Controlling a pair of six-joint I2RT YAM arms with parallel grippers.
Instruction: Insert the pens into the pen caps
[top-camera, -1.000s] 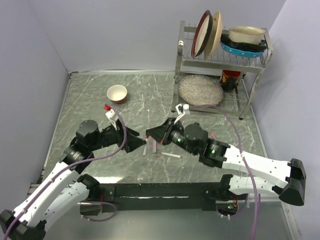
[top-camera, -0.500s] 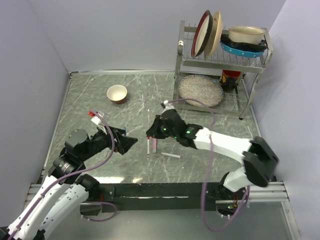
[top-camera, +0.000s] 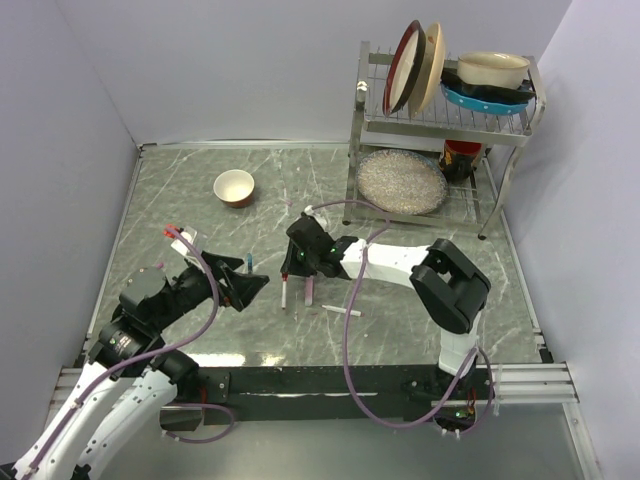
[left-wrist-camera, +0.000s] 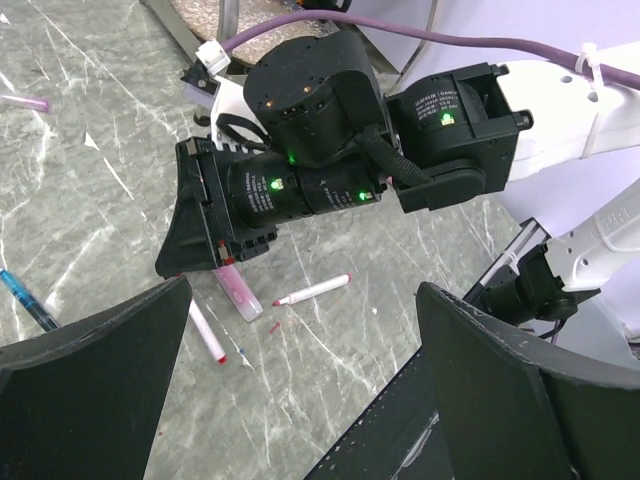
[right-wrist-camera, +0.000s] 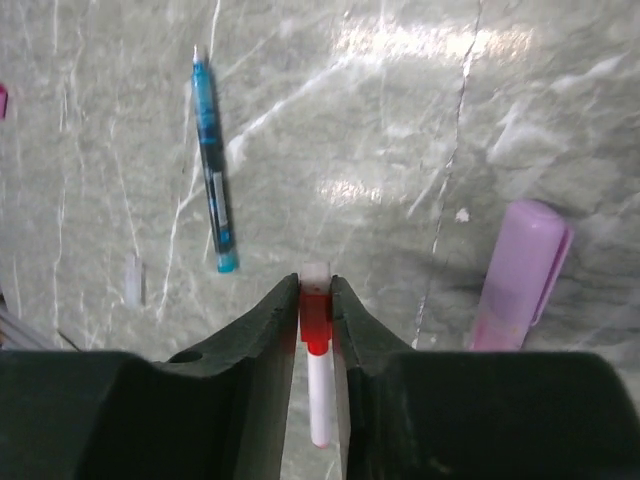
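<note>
From above, the right gripper (top-camera: 291, 270) sits near the middle of the table (top-camera: 180, 200). Its jaws are drawn narrow on the red-banded pen (top-camera: 284, 293). The pen's long axis runs 12 to 6, with the red band at the 12 end. Just beside it at 3 o'clock lies the lilac cap (top-camera: 309, 291), also running 12 to 6. A loose pen (top-camera: 342, 312) lies at 4 o'clock, stretched along 9 to 3. The teal pen (top-camera: 248, 262) is at 10 o'clock and the bowl (top-camera: 234, 187) is farther off at 11. The left gripper (top-camera: 254, 288) hangs at 9 o'clock of the red-banded pen, jaws spread wide.

The left wrist view has its wide-set fingers (left-wrist-camera: 90, 380) in the lower corners. The red-banded pen pokes out under the right gripper toward 5 o'clock, red tip at that end. The lilac cap is just beside it at 1 o'clock. The loose pen lies at 3 o'clock along 8 to 2, red tip at 8.

In the right wrist view the fingers (right-wrist-camera: 265, 330) close on both sides of the red band. The pen runs 12 to 6, its white end just past the fingertips — whether it rests on the table I cannot tell. The teal pen is at 11 o'clock, its fine point toward 12. The lilac cap is at 3 o'clock, tilted 1 to 7.
</note>
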